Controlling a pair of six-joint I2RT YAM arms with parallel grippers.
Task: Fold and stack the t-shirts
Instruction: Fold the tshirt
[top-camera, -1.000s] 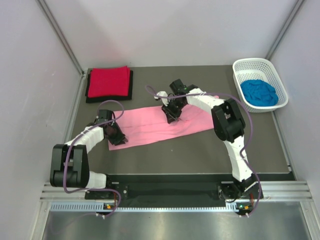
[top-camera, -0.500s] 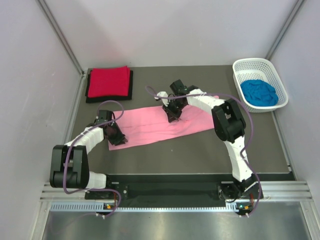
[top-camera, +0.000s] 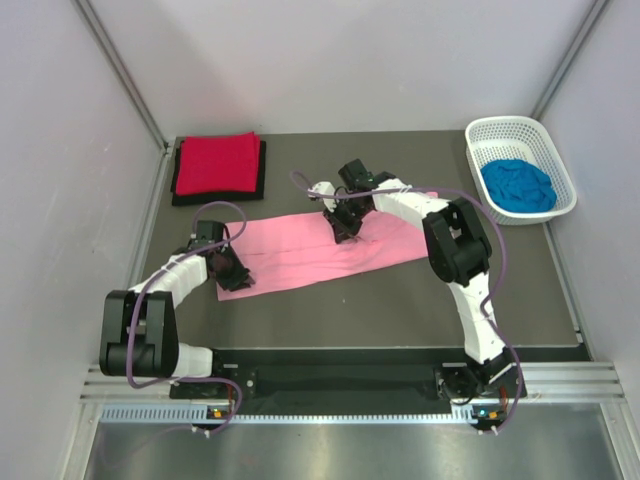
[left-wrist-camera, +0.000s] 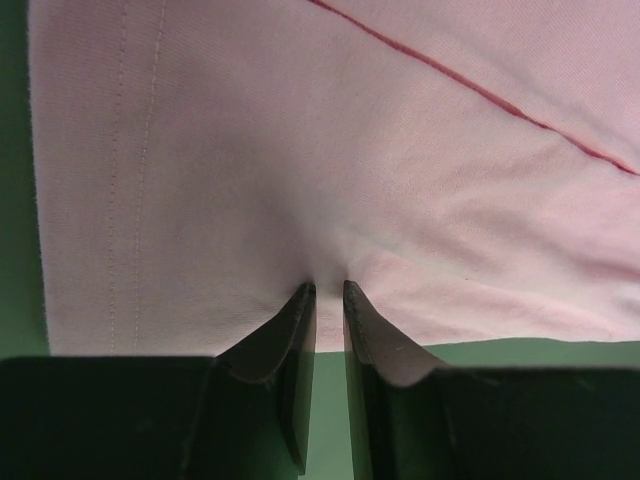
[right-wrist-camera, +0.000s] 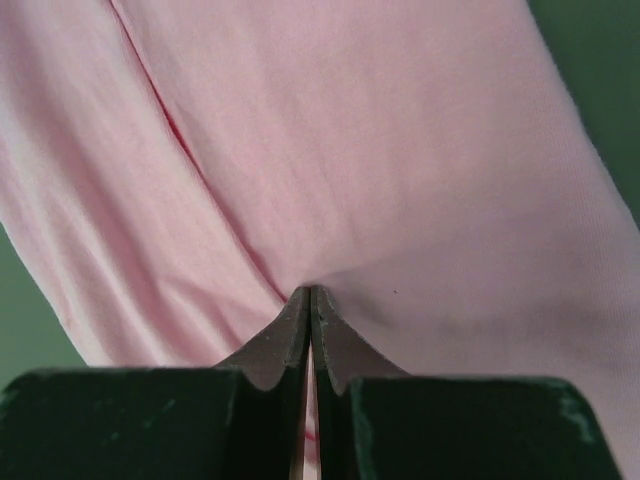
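Observation:
The light pink t-shirt (top-camera: 300, 250) lies spread as a long strip across the middle of the table. My left gripper (top-camera: 240, 278) sits at its near-left corner, jaws nearly together with a pucker of pink cloth (left-wrist-camera: 300, 150) pinched between the tips (left-wrist-camera: 328, 288). My right gripper (top-camera: 345, 233) is on the strip near its middle, shut tight on a pinch of the pink cloth (right-wrist-camera: 400, 150), with creases running into its tips (right-wrist-camera: 309, 290). A folded red t-shirt (top-camera: 215, 162) lies on a folded black one (top-camera: 263, 172) at the back left. The bright blue t-shirt (top-camera: 517, 185) is bunched in the basket.
The white lattice basket (top-camera: 515, 130) stands at the back right corner. Grey side walls close in the table on left and right. The folded stack lies just behind my left arm. Dark table surface (top-camera: 400, 300) shows between the pink strip and the near edge.
The right gripper has closed on the pink cloth in the middle of the strip. The left gripper has tightened slightly at the near-left corner. Neither arm has shifted noticeably.

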